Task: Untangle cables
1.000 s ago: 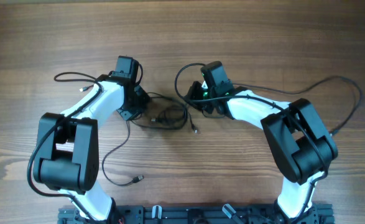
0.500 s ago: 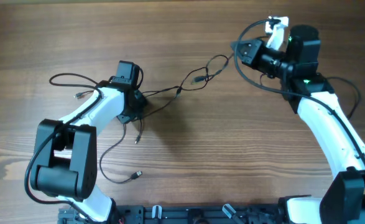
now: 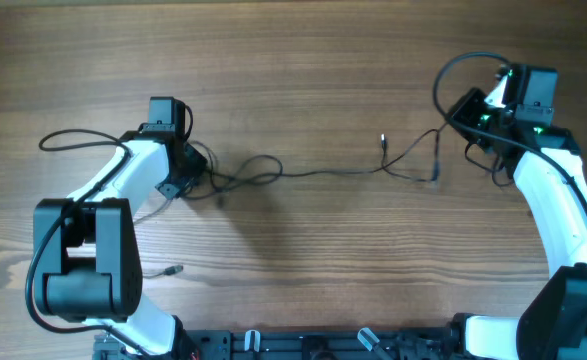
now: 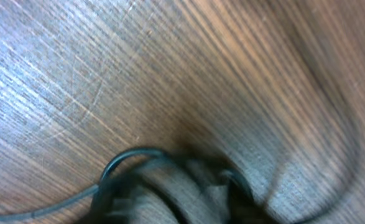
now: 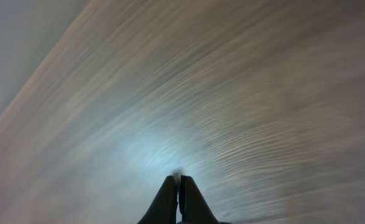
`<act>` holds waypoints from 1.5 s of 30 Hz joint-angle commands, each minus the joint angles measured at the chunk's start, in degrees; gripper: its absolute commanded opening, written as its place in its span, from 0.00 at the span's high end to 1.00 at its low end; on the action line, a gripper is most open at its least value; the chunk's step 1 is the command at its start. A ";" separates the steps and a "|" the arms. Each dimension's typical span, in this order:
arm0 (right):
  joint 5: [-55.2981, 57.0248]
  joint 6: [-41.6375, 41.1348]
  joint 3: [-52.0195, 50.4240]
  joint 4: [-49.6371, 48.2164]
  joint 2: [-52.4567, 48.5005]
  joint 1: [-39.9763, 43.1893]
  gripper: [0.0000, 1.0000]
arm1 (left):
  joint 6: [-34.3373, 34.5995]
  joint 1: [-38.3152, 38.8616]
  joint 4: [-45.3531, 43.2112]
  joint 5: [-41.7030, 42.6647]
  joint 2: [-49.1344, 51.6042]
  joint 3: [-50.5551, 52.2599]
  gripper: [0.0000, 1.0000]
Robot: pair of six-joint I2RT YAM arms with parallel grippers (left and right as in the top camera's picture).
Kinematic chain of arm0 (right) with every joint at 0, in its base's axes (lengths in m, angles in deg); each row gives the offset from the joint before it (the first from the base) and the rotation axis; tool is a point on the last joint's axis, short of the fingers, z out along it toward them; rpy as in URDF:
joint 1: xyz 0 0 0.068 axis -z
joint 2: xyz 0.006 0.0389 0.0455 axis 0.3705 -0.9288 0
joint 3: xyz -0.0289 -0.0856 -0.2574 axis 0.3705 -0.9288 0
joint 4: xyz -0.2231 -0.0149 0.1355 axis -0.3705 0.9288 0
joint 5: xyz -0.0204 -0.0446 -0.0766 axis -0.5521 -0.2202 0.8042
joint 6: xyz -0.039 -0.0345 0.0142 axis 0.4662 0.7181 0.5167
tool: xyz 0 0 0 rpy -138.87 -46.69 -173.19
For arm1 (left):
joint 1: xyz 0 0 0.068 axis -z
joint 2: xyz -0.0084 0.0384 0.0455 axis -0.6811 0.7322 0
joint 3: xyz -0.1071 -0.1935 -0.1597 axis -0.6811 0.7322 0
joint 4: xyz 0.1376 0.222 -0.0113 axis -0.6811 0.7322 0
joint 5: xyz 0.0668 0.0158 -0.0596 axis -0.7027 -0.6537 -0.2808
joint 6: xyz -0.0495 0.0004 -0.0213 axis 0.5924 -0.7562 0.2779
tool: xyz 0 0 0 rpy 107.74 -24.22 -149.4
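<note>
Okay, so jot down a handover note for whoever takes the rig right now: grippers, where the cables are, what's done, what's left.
Right gripper: shut at far right, apparently pinching one cord.
Left gripper: at the knot on the left. The wrist view is too blurred to tell whether it is open or shut.
Cables: one cord is stretched across the middle between the grippers. A small knot of loops sits beside the left gripper. A plug end lies free right of centre, and a loose plug lies alone at lower left.
Done: the bundle is mostly drawn out.
Left: loosen the knot and lay the cords apart.
</note>
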 commanded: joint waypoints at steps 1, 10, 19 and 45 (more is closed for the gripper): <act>-20.98 15.96 -0.02 0.28 -0.20 -1.97 0.95 | -5.66 -1.11 4.74 7.13 4.35 1.11 0.16; -10.29 12.22 -0.37 -1.42 -0.55 -6.86 0.96 | -45.68 5.18 -1.29 53.81 -8.26 -1.55 0.07; -13.03 9.40 -0.37 2.12 -1.29 -6.86 0.96 | -46.90 22.03 -19.89 53.86 -8.55 -1.55 0.06; -37.79 18.64 -0.35 2.99 -1.27 -6.73 0.96 | -44.48 39.65 -30.29 16.04 -3.15 -1.55 0.96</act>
